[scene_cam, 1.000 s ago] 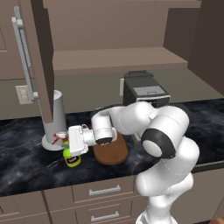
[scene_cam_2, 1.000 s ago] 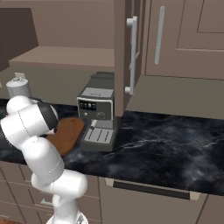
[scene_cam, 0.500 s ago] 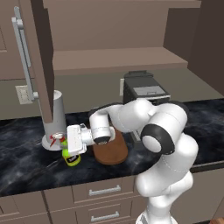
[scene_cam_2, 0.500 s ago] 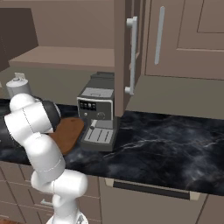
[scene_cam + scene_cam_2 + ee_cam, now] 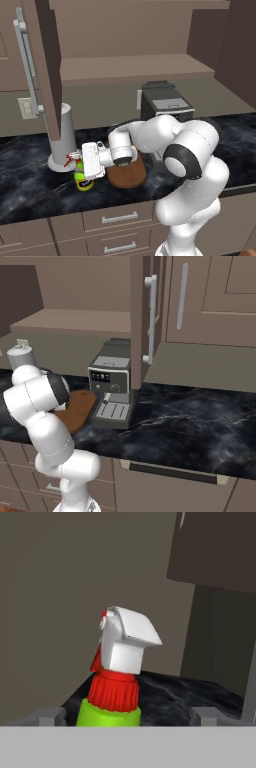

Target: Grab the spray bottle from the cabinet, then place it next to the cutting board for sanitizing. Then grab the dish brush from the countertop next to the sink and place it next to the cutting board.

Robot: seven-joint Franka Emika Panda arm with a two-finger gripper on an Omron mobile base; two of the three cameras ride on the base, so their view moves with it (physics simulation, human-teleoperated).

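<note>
The white arm bends low and reaches out sideways to its left, wrist level. Its pincer (image 5: 81, 167) points left with the jaws spread wide apart, one finger tip (image 5: 48, 716) on each side.

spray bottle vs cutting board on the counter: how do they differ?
The spray bottle stands upright; the cutting board lies flat. The bottle is lime green with a red-and-white nozzle; the board is plain reddish-brown wood. The bottle's footprint is much smaller than the oval board's. Both rest on the black marble countertop, side by side, the bottle between the open gripper's fingers.
</note>
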